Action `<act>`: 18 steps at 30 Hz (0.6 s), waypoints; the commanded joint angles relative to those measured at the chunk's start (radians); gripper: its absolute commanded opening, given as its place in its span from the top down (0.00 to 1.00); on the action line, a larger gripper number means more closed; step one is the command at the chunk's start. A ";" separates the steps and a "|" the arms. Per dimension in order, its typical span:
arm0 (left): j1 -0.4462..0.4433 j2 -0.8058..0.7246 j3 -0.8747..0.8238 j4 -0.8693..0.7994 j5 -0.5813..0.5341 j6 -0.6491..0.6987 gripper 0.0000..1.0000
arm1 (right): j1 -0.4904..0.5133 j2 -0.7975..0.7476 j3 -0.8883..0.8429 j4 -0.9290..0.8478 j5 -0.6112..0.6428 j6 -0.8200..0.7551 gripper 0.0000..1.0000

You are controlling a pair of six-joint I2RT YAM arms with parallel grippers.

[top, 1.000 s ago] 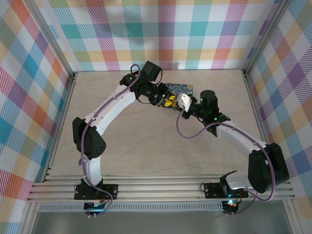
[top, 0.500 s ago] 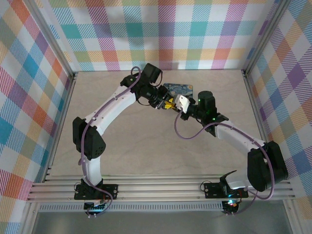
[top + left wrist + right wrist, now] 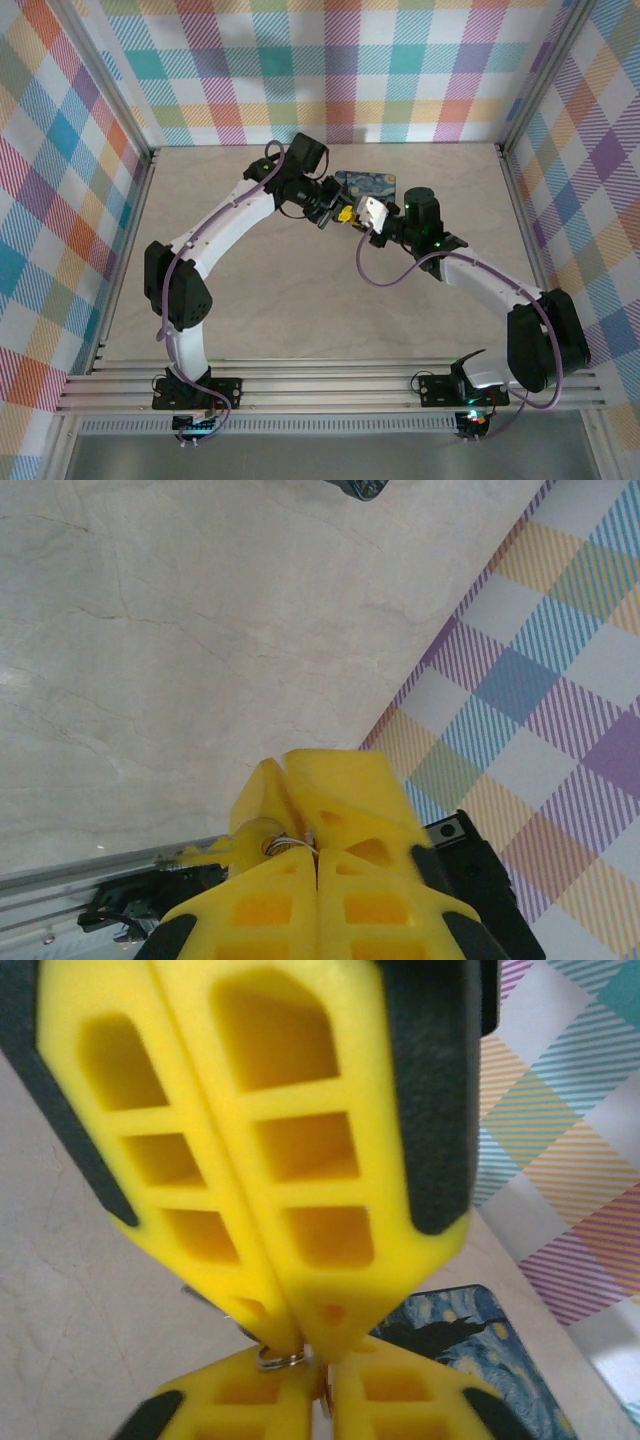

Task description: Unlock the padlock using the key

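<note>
— Yellow on yellow, operator: your left gripper point(image 3: 318, 858) and your right gripper point(image 3: 296, 1338) meet tip to tip above the table point(image 3: 300, 300), at the far middle, just in front of the starry tin point(image 3: 368, 183).

— How do your claws stand?

— Both are narrow, with the pads pressed flat together in the left pair and a slight gap in the right pair. Your left one reaches in from the left and your right one from the right, noses touching.

— And the padlock?

— Right at that meeting point you have a thin silver loop point(image 3: 279, 1359), sitting where the four fingertips come together. Whether it is shackle or key ring, I cannot tell. The padlock's blue body and the key are hidden by the yellow fingers.

— Which claw has the loop?

— I cannot tell from either wrist camera, because it sits on the seam between them. The tin lies flat on the table.
</note>
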 commanded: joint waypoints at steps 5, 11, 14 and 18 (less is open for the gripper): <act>0.038 -0.059 -0.080 0.090 -0.009 0.149 1.00 | 0.007 -0.042 -0.014 0.078 0.038 0.091 0.57; 0.084 -0.097 -0.163 0.236 0.031 0.236 1.00 | -0.003 -0.120 0.024 -0.038 0.094 0.297 0.49; 0.098 -0.128 -0.215 0.346 0.018 0.275 1.00 | -0.014 -0.158 0.064 -0.110 0.115 0.450 0.42; 0.117 -0.174 -0.308 0.576 -0.002 0.336 1.00 | -0.051 -0.144 0.203 -0.286 0.124 0.698 0.40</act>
